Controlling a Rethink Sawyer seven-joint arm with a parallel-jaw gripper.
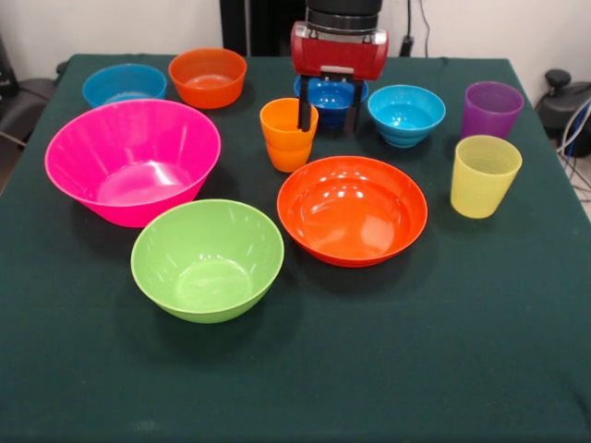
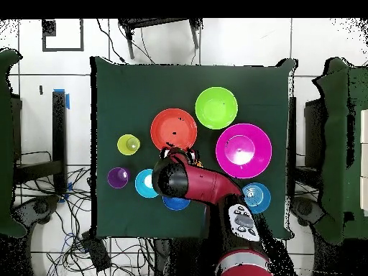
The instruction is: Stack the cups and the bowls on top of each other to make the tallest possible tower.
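nothing is stacked yet, so no tower stands on the dark green cloth table (image 1: 517, 369). counted near to far: the glossy lime green plastic bowl (image 1: 207, 259), shallow orange bowl (image 1: 352, 209) and big pink bowl (image 1: 132, 161), three large; translucent yellow tumbler (image 1: 484, 174), orange tumbler (image 1: 288, 134), purple tumbler (image 1: 490, 109), three cups; then cyan (image 1: 406, 114), dark blue (image 1: 331, 95), small orange (image 1: 208, 77) and blue (image 1: 124, 85) bowls, four small. the red and black gripper (image 1: 327, 116) hangs spread, holding nothing, one finger in front of the orange tumbler; best to straddle its rim squarely before pinching, i'd judge.
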